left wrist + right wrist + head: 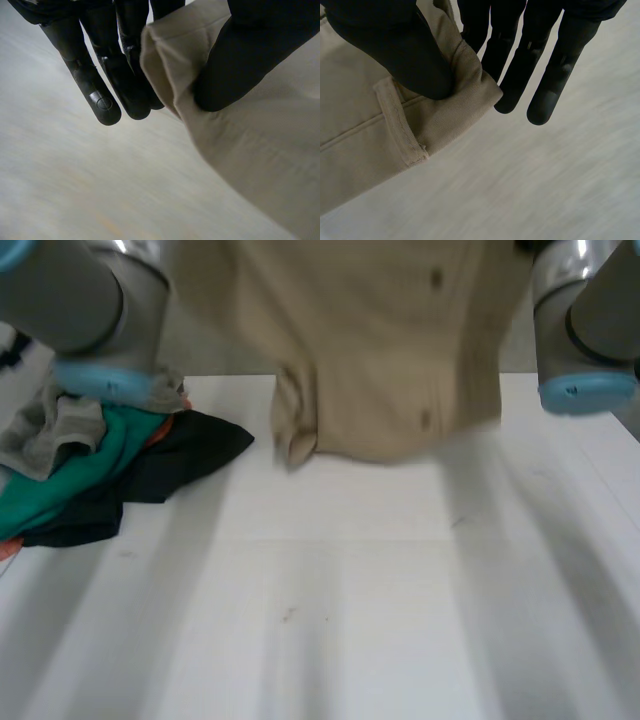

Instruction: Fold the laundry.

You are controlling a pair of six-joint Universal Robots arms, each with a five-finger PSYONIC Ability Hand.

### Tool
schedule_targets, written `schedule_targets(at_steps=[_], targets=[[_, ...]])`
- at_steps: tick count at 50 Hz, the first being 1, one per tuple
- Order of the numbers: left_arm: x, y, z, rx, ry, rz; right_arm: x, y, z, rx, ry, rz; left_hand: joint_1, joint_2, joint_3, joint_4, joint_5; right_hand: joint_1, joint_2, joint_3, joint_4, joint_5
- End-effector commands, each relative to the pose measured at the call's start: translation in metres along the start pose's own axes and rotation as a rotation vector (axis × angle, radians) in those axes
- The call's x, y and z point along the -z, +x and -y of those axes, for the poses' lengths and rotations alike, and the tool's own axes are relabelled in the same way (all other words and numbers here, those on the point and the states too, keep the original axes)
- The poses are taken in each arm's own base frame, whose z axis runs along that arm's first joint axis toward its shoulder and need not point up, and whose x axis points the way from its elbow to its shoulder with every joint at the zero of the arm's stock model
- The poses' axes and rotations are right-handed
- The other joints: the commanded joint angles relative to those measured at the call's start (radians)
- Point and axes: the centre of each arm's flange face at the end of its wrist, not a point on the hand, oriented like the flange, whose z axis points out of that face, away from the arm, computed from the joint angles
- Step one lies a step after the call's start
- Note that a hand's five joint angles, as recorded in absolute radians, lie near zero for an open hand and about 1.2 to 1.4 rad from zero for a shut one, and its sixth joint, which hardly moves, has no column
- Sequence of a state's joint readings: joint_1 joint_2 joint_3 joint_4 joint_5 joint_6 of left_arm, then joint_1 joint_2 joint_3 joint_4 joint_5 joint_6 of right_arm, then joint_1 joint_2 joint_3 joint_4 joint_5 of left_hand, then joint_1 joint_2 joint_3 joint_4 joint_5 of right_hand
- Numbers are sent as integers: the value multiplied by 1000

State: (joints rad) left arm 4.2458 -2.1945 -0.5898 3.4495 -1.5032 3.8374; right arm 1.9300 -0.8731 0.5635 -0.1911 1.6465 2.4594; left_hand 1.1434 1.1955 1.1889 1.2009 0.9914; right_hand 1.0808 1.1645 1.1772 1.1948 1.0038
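Note:
A beige buttoned garment (380, 350) hangs above the white table (330, 590), lifted between both arms, its lower edge just over the far half of the table. In the left wrist view my left hand (125, 65) pinches a folded edge of the beige cloth (260, 140) between thumb and straight fingers. In the right wrist view my right hand (530, 60) pinches a hemmed corner of the same cloth (380, 120) between its thumb and fingers.
A pile of laundry lies at the table's far left: a grey piece (50, 430), a teal piece (90, 465), a black piece (170, 465) and a bit of orange. My left arm (90, 300) and right arm (590, 320) stand high at either side.

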Motion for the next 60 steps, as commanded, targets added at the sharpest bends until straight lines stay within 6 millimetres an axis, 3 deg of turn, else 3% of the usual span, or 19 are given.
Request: schedule_targets(at_steps=[1, 4, 12, 17, 20, 21, 24, 27, 31, 35, 36, 39, 40, 44, 46, 50, 54, 55, 60], targets=[[-12, -29, 18, 44, 118, 131, -2, 12, 43, -67, 348, -120, 253, 201, 207, 195, 230, 315, 232, 219, 201, 218], [1, -16, 4, 64, 14, 57, 3, 3, 32, -58, 306, -80, 253, 201, 207, 195, 230, 315, 232, 219, 201, 218], [57, 31, -45, 102, -221, -116, 35, -56, -43, -46, 53, 136, 253, 201, 207, 195, 230, 315, 232, 219, 201, 218], [113, 83, -84, 143, -367, -264, 78, -105, -98, -31, -107, 303, 253, 201, 207, 195, 230, 315, 232, 219, 201, 218], [141, 106, -104, 148, -447, -334, 97, -121, -116, -14, -161, 363, 253, 201, 207, 195, 230, 315, 232, 219, 201, 218], [160, 119, -116, 151, -507, -377, 108, -129, -127, 7, -194, 393, 253, 201, 207, 195, 230, 315, 232, 219, 201, 218], [195, 136, -125, 152, -612, -454, 129, -135, -143, 56, -262, 452, 253, 201, 207, 195, 230, 315, 232, 219, 201, 218], [214, 137, -119, 139, -681, -503, 143, -134, -146, 91, -312, 504, 253, 201, 207, 195, 230, 315, 232, 219, 201, 218], [231, 122, -94, 98, -752, -559, 164, -120, -133, 138, -398, 606, 253, 201, 207, 195, 230, 315, 232, 219, 201, 218], [252, 96, -46, 39, -781, -645, 190, -92, -103, 220, -497, 742, 253, 201, 207, 195, 230, 315, 232, 219, 201, 218], [267, 88, -25, 13, -794, -708, 205, -80, -94, 263, -553, 817, 253, 201, 207, 195, 230, 315, 232, 219, 201, 218], [295, 77, 2, -33, -826, -835, 237, -61, -90, 320, -688, 969, 253, 201, 207, 195, 230, 315, 232, 219, 201, 218], [318, 70, 16, -77, -868, -948, 261, -48, -89, 352, -788, 1087, 253, 201, 207, 195, 230, 315, 232, 219, 201, 218], [356, 56, 41, -161, -946, -1205, 295, -28, -80, 380, -910, 1310, 253, 201, 207, 195, 230, 315, 232, 219, 201, 218], [360, 54, 46, -163, -948, -1250, 296, -30, -81, 366, -895, 1317, 253, 201, 207, 195, 230, 315, 232, 219, 201, 218], [338, 69, 37, -127, -892, -1199, 284, -34, -87, 323, -853, 1261, 253, 201, 207, 195, 230, 315, 232, 219, 201, 218], [291, 89, 8, -126, -829, -1021, 248, -41, -96, 213, -823, 1063, 253, 201, 207, 195, 230, 315, 232, 219, 201, 218], [268, 95, -6, -130, -803, -930, 231, -43, -97, 147, -814, 970, 253, 201, 207, 195, 230, 315, 232, 219, 201, 218], [204, 114, -45, -126, -694, -697, 191, -53, -109, 27, -770, 755, 253, 201, 207, 195, 230, 315, 232, 219, 201, 218]])
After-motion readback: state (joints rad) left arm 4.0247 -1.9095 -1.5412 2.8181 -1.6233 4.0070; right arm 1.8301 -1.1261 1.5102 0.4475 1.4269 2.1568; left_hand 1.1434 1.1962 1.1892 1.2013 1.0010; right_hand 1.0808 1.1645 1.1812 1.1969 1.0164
